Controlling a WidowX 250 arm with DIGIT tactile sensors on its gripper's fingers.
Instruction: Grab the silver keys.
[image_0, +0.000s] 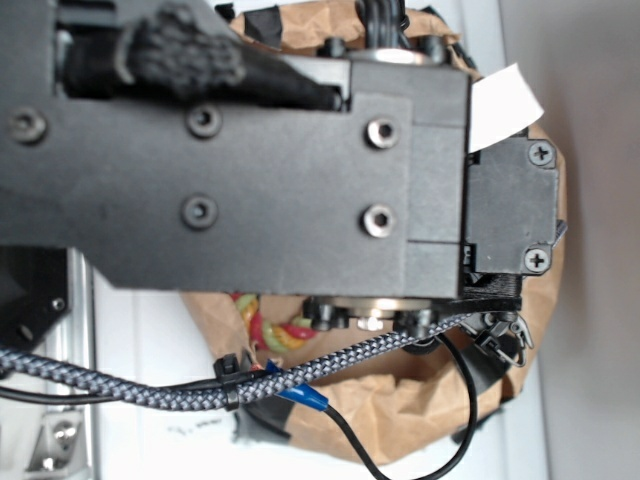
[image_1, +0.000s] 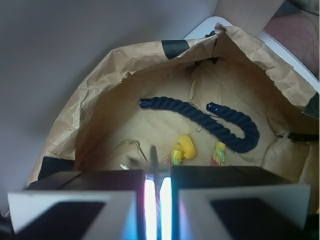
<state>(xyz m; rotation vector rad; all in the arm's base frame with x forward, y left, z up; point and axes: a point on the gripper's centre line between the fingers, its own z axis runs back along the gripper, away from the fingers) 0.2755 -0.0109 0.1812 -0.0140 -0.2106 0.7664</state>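
Note:
In the wrist view my gripper (image_1: 157, 172) is shut down to a thin slit. A thin grey metal piece of the silver keys (image_1: 154, 159) stands edge-on in that slit and sticks out ahead of the jaws. More blurred silver metal lies just left of it. The exterior view shows shiny silver keys (image_0: 508, 335) at the arm's lower right end, over the brown paper bag (image_0: 400, 405). The arm hides the gripper's fingers there.
Inside the crumpled paper bag (image_1: 100, 100) lie a dark blue rope (image_1: 220, 122), a yellow duck (image_1: 188, 146) and a yellow-green-pink twisted toy (image_1: 219, 153). That toy (image_0: 272, 330) also peeks out under the arm. A braided cable (image_0: 300, 375) crosses below.

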